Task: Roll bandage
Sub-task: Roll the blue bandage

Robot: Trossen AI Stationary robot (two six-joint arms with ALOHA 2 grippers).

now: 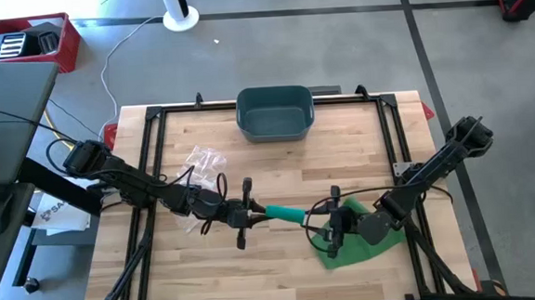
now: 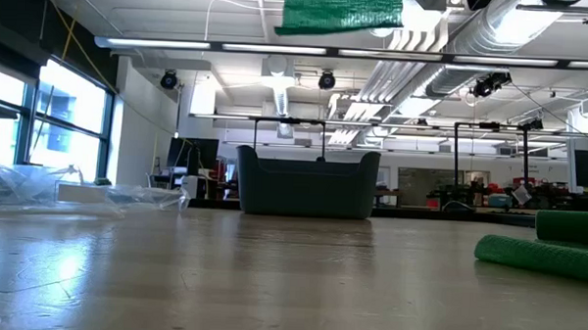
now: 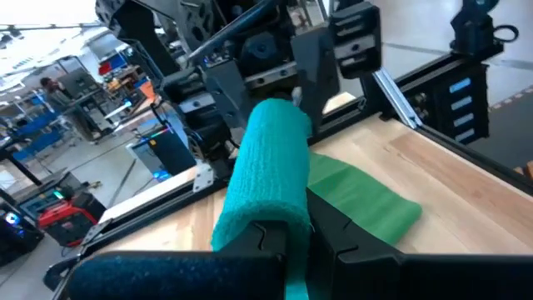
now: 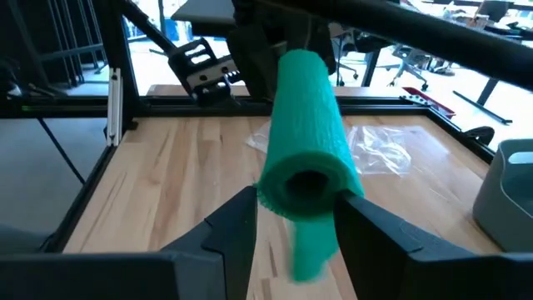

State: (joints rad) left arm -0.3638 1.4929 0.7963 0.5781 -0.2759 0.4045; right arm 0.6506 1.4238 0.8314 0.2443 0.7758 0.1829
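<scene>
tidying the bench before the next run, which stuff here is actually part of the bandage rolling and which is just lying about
In use:
- green bandage roll, held up between both arms
- its loose tail lying on the table
- left end effector, shut on the roll
- right end effector, fingers either side of the roll's end

Lying about:
- clear plastic wrapper
- dark bin at the far edge

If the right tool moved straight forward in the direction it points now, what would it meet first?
The right tool points along the rolled bandage, whose open end already sits between its open fingers. Going on, it would slide over the roll and probably meet the left tool holding the far end.
</scene>
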